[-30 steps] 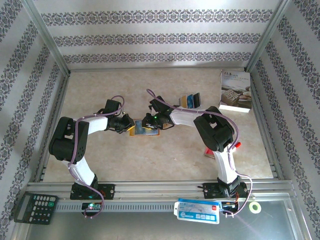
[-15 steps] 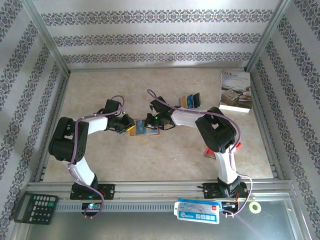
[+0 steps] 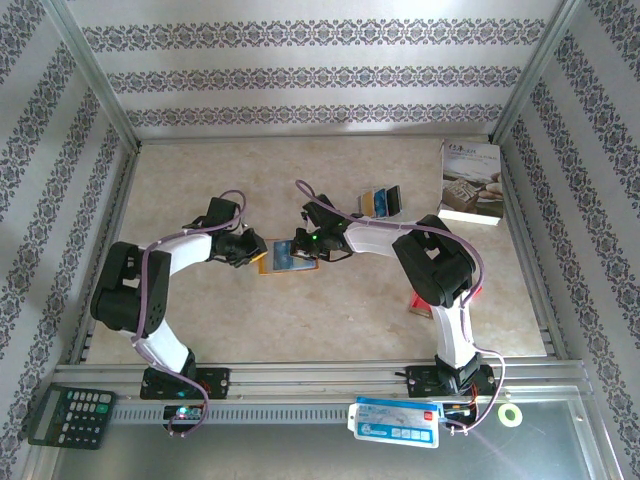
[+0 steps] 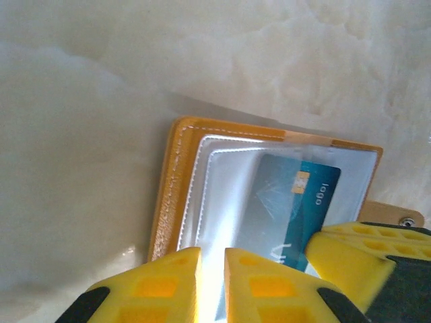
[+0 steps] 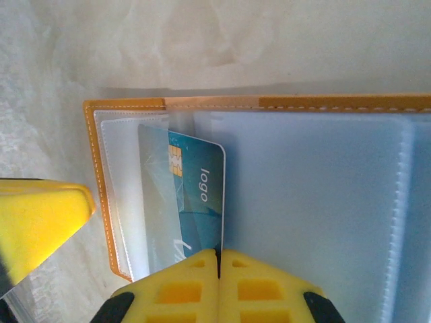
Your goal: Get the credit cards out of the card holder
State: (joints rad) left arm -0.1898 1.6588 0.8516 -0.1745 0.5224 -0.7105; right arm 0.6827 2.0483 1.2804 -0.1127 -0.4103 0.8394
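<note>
The orange-tan card holder lies open on the table between both grippers. Its stitched edge and grey-blue inner panel are clear in the wrist views. A teal credit card with a gold chip sticks partly out of a clear sleeve. My right gripper is shut on that card's edge. My left gripper is empty just off the holder's left side, its jaws nearly together. The same card lies to the right of the left gripper. From above, the left gripper and right gripper meet at the holder.
Three loose cards lie in a row behind the right arm. A white book sits at the far right. A calculator, a packet and a tape roll rest on the front rail.
The right gripper's jaws have closed on the teal card. The left arm's elbow has swung slightly to the left and lower. The card holder stays where it was.
</note>
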